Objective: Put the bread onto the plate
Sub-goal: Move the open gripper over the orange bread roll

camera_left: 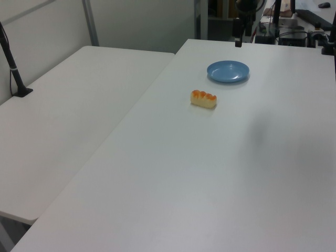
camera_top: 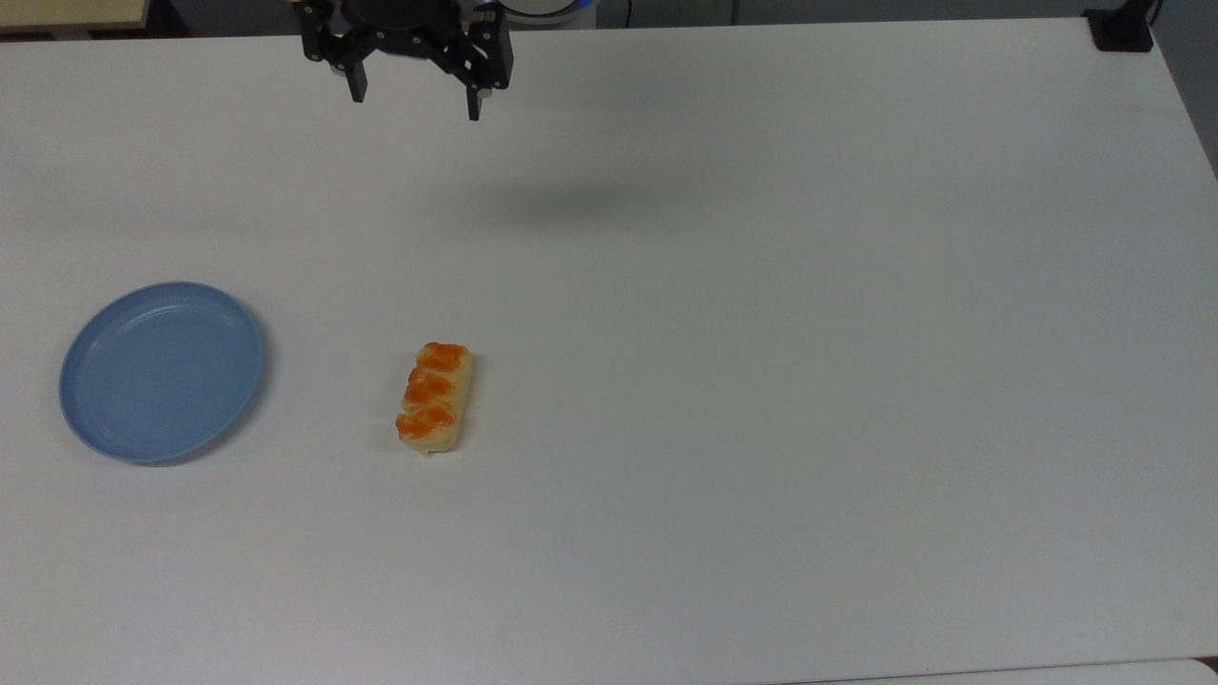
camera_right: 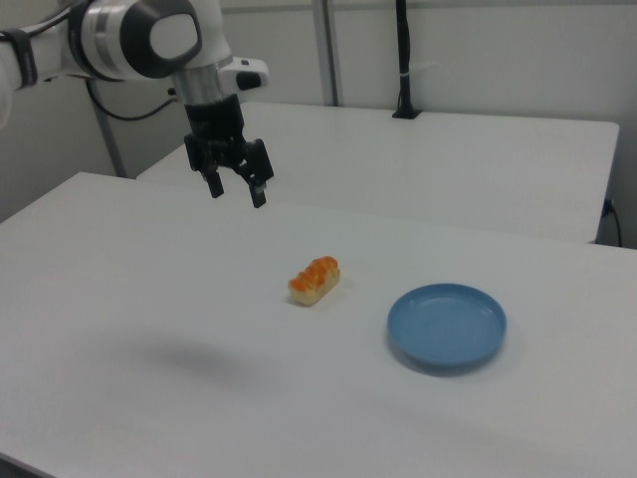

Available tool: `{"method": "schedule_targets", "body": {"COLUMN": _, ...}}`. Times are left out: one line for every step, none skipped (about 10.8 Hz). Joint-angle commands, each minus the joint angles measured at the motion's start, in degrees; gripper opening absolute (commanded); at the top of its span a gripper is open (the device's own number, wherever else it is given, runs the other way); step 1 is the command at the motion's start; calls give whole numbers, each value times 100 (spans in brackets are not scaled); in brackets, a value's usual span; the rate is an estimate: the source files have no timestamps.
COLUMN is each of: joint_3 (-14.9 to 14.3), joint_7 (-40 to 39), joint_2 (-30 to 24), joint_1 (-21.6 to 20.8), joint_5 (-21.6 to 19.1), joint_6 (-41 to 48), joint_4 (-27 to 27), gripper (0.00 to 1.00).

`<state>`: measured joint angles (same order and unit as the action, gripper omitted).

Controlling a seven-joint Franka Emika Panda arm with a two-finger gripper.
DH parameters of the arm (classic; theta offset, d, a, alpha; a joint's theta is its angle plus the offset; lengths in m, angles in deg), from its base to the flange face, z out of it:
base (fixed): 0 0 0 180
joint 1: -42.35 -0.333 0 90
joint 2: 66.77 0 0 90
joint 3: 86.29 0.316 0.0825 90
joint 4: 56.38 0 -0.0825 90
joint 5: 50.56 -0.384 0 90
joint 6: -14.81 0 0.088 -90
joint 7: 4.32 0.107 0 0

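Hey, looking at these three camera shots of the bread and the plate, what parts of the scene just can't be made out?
- The gripper, top view: its upper body and the arm are cut off by the top edge.
- The gripper, left view: tiny at the far end of the table, merging with dark clutter behind.
- The bread: its underside rests on the table in every view.
- The plate: its underside is likewise hidden.

On the table (camera_top: 761, 381) the bread (camera_top: 434, 398) lies right of the plate (camera_top: 162, 371) in the top view — apart, with the gripper (camera_top: 415, 107) above the far edge.
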<state>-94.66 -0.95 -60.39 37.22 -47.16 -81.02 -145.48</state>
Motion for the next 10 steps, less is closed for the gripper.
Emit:
{"method": "schedule_targets", "body": {"joint_3": -86, "joint_7": -126, "joint_2": 196, "joint_1": 230, "joint_5": -129, "joint_6": -329, "joint_4": -99, "gripper": 100}}
{"method": "schedule_targets", "body": {"joint_3": -86, "joint_7": -126, "joint_2": 249, "joint_1": 318, "joint_5": -155, "joint_6": -609, "joint_4": -116, "gripper": 100}}
{"method": "schedule_targets", "body": {"joint_3": -86, "joint_7": -126, "joint_2": 388, "joint_1": 397, "joint_5": -155, "joint_6": -725, "joint_4": -99, "gripper": 100}}
{"method": "schedule_targets", "body": {"joint_3": -86, "joint_7": -126, "joint_2": 485, "joint_1": 494, "joint_5": -155, "joint_6": -909, "joint_4": -99, "gripper": 100}}
{"method": "schedule_targets", "body": {"joint_3": -86, "joint_7": -126, "joint_2": 591, "joint_1": 547, "joint_5": -155, "joint_6": -1111, "joint_4": -99, "gripper": 100}}
{"method": "schedule_targets", "body": {"joint_3": -86, "joint_7": -117, "joint_2": 722, "joint_1": 609, "joint_5": -164, "joint_6": -1261, "joint_4": -99, "gripper": 100}}
{"method": "schedule_targets", "body": {"joint_3": -86, "joint_7": -100, "joint_2": 872, "joint_1": 661, "joint_5": -164, "joint_6": -1462, "joint_4": -99, "gripper": 100}}
{"method": "schedule_targets", "body": {"joint_3": -86, "joint_7": -74, "joint_2": 1038, "joint_1": 705, "joint_5": -173, "joint_6": -1708, "joint_4": -99, "gripper": 100}}
{"method": "schedule_targets", "body": {"joint_3": -86, "joint_7": -65, "joint_2": 1223, "joint_1": 723, "joint_5": -182, "joint_6": -1937, "joint_4": -90, "gripper": 100}}
{"method": "schedule_targets", "body": {"joint_3": -86, "joint_7": -47, "joint_2": 1442, "joint_1": 732, "joint_5": -156, "joint_6": -2191, "joint_4": -90, "gripper": 100}}
